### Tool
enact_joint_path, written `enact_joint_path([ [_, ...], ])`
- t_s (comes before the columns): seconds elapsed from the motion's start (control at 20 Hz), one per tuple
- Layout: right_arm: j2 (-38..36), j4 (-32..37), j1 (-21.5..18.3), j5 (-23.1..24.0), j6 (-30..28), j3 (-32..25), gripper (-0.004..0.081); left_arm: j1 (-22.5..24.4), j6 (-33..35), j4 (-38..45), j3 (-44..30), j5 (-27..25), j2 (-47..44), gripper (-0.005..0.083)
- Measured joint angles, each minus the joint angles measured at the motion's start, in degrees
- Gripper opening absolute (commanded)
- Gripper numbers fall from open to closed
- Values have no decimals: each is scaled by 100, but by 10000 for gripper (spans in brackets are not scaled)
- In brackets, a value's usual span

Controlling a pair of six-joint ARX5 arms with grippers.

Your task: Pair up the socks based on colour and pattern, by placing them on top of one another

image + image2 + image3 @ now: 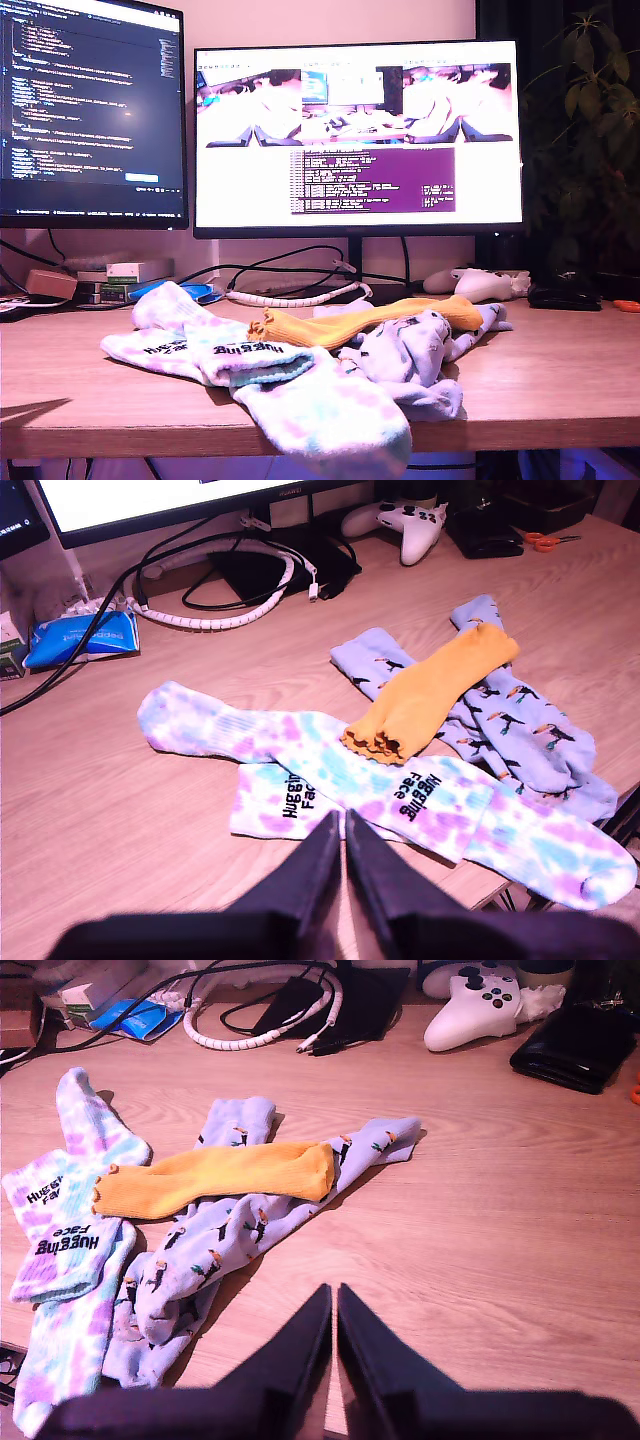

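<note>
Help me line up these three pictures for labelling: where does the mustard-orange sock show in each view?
Exterior view: the mustard-orange sock lies mid-desk, draped over the lavender socks.
First wrist view: the sock rests across the lavender socks, its frilled cuff touching a tie-dye sock.
Second wrist view: it lies across the lavender pair.
Shared landmark: the white game controller.
</note>
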Motion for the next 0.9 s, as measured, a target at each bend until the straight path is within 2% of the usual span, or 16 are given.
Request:
enact_joint_path([
  [0.15, 0, 166, 0, -2, 0, 0, -13, 0, 4, -643, -31, 0, -2, -21],
  [0.5, 20, 208, 0, -39, -24, 0, -13, 0, 4, -450, -59, 0, 0, -21],
  [0.7, 466, 302, 9, -695, -306, 0, -13, -50, 7, 125, -57, 302, 155, -21],
  [0.8, 966, 503, 76, -1045, -566, 0, -13, -155, 11, 385, -57, 490, 496, -21],
  [0.9, 1475, 706, 254, -1198, -850, 9, -13, -267, 26, 673, -59, 616, 907, -21],
])
